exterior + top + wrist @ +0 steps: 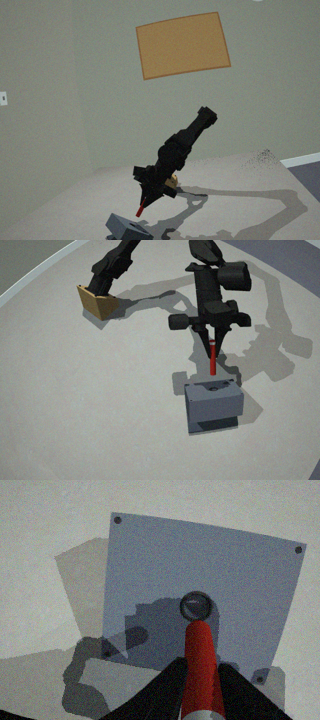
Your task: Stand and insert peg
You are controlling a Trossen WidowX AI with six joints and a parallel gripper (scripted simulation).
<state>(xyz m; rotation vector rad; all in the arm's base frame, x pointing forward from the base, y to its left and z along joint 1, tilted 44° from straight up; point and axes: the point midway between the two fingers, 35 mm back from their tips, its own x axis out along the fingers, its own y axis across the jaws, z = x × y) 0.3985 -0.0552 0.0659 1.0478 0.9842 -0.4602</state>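
My gripper (213, 357) (142, 205) (200, 670) is shut on the red peg (212, 366) (139, 211) (200, 650). Its white band is at the upper end, above the fingertips, and its plain end points down. The peg is in the air, tilted in the exterior view. The blue-grey sloped panel (196, 392) (116, 227) (160, 555) stands below and in front of the peg. Its hole (213, 389) (196, 606) is in the face. In the wrist view the plain end shows just below the hole's rim; the peg is outside the hole.
A tan wedge-shaped block (90, 302) (171, 181) stands on the table (103, 395) at the back left in the top view, with a black arm part reaching down to it. Shadows of the arm fall across the table and the panel's face.
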